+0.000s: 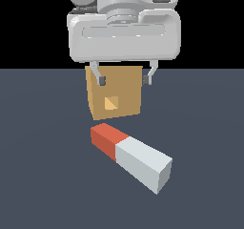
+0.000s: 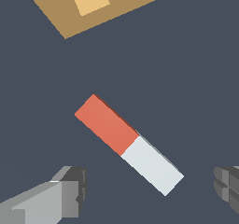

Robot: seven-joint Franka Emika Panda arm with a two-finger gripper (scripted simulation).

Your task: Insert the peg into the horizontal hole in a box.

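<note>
Peg on the floor, lying flat and alone. I am not touching it. One end of it is red and the rest is white. The red end points toward the box, but the peg lies at a slant, so it is not lined up with the box. There is a small gap of bare floor between the red end and the box.

The box is tan and sits on the floor behind the peg. It has a little square hole in the face that looks at the peg. The hole is lighter inside.

My hand hangs up in the air, above the floor and in front of the box. My two fingers are spread wide apart and hold nothing. In the wrist view the peg lies on the floor below me, between my two fingers.
</note>
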